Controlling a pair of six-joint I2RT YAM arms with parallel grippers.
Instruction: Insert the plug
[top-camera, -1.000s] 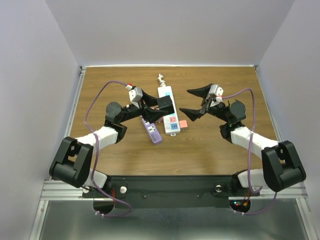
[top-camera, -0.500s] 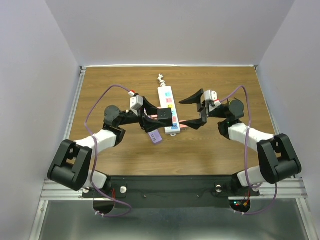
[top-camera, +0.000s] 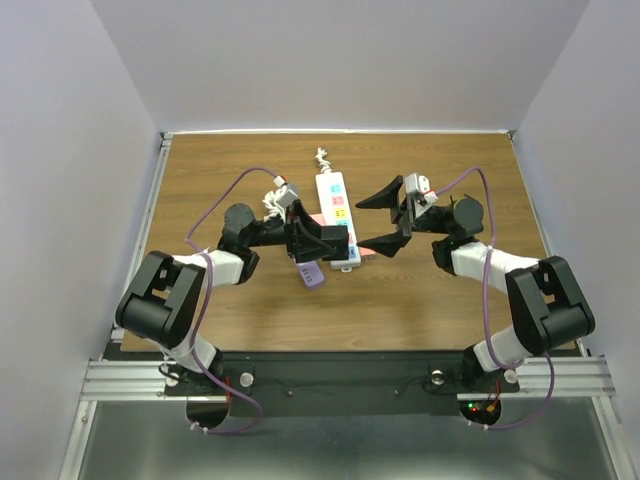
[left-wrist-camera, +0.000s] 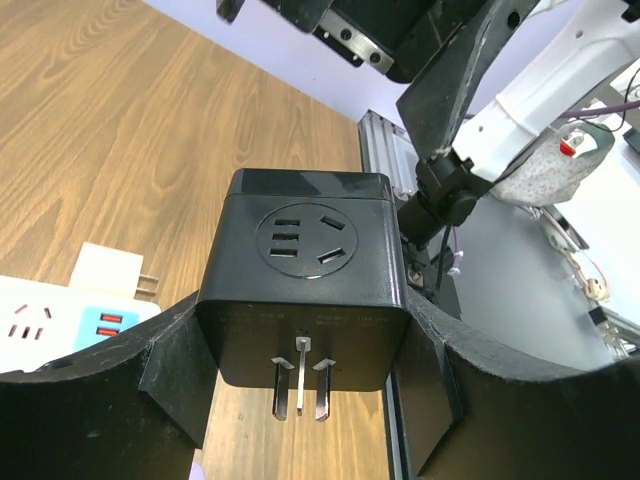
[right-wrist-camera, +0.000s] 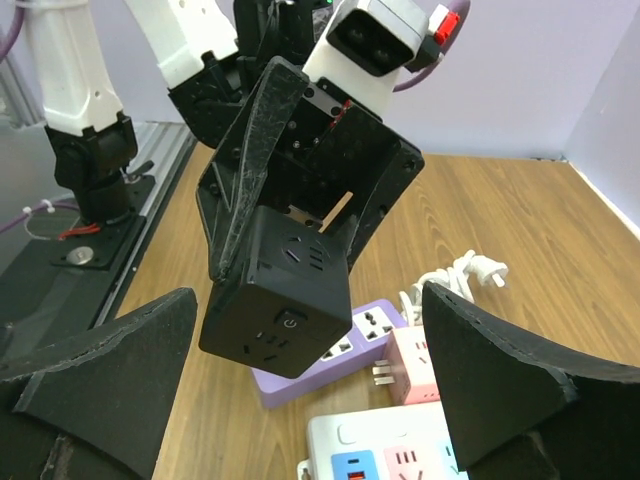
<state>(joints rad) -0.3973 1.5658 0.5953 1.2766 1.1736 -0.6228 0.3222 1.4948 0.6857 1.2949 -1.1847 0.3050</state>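
Note:
My left gripper (top-camera: 322, 240) is shut on the plug, a black cube adapter (left-wrist-camera: 300, 285) whose three metal prongs (left-wrist-camera: 300, 378) stick out toward the wrist camera. The cube (top-camera: 337, 240) hangs over the near end of the white power strip (top-camera: 335, 205). In the right wrist view the cube (right-wrist-camera: 285, 300) is tilted above the wood, clamped between the left fingers (right-wrist-camera: 250, 170). My right gripper (top-camera: 380, 220) stands wide open just right of the strip, facing the cube and apart from it, with nothing between its fingers (right-wrist-camera: 100, 375).
A purple socket strip (right-wrist-camera: 345, 350) lies left of the white one, partly under the cube. A pink adapter (right-wrist-camera: 415, 365) with bare prongs sits by the white strip's (right-wrist-camera: 390, 450) near end. The strip's coiled white cord (right-wrist-camera: 465, 275) lies farther back.
The left gripper has carried the cube nearer, from the strip's middle toward its near end, and turned. The right gripper has shifted nearer and stayed open.

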